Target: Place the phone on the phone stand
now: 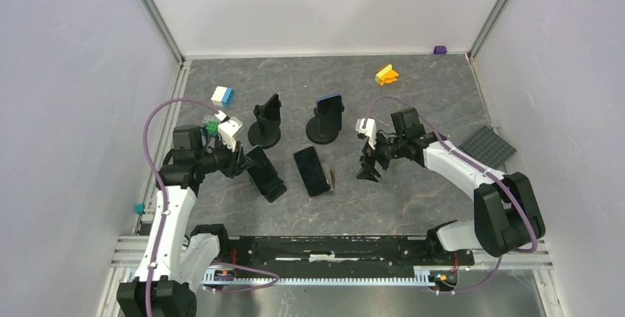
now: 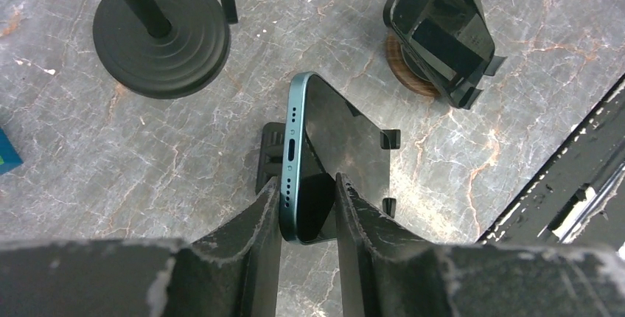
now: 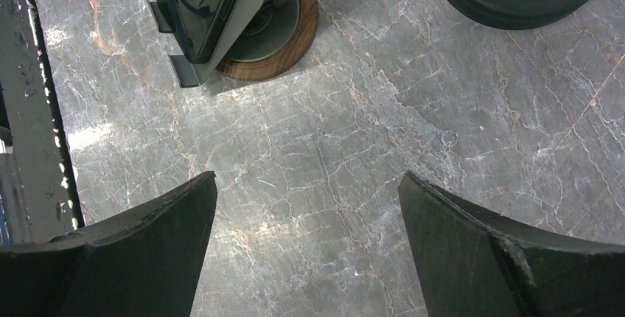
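A teal-edged phone [image 2: 324, 147] leans on a low black phone stand [image 2: 390, 140], its dark screen facing right in the left wrist view. My left gripper [image 2: 308, 206] straddles its lower corner. The jaws are slightly apart: the left finger [image 2: 258, 236] lies against the phone's back, and the right finger sits just off the screen. From above, this phone [image 1: 265, 173] sits beside the left gripper [image 1: 239, 161]. My right gripper [image 3: 308, 177] hangs wide open over bare table, right of centre [image 1: 367, 164], with nothing in it.
A second phone [image 1: 312, 170] rests on a wooden-based stand [image 3: 295, 29]. A blue phone [image 1: 329, 113] stands on a round black stand [image 1: 323, 134], with another round stand [image 1: 265, 122] to its left. Toy blocks [image 1: 222, 96] [image 1: 386, 74] lie behind. A grey baseplate [image 1: 488, 147] lies right.
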Controlling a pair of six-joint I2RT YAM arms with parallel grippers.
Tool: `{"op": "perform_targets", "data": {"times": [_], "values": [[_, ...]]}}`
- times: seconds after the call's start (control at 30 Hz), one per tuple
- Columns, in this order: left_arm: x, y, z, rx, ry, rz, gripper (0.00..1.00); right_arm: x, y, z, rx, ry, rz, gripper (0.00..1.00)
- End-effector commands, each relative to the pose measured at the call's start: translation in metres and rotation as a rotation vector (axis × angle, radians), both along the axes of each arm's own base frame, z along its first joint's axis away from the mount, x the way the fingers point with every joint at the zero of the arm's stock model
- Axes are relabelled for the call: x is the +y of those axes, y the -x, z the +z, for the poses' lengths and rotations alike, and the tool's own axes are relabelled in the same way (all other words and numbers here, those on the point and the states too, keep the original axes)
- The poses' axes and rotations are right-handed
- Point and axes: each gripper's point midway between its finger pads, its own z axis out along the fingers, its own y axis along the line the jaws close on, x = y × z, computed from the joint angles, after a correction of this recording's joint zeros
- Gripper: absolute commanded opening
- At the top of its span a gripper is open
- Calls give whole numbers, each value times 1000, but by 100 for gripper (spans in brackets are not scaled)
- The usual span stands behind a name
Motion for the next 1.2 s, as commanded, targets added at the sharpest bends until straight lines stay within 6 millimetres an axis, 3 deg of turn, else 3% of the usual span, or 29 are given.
{"op": "perform_targets", "data": {"times": [0.0, 0.7, 1.17], "values": [[9, -10, -1, -76, -67, -1, 36, 7, -10, 11, -40, -19, 6, 97], [26, -17, -24, -124, -171, 31, 41, 23, -7, 8, -46, 5, 55, 97], [23, -17, -17, -162, -168, 16, 45, 25, -6, 5, -44, 15, 66, 98]]}}
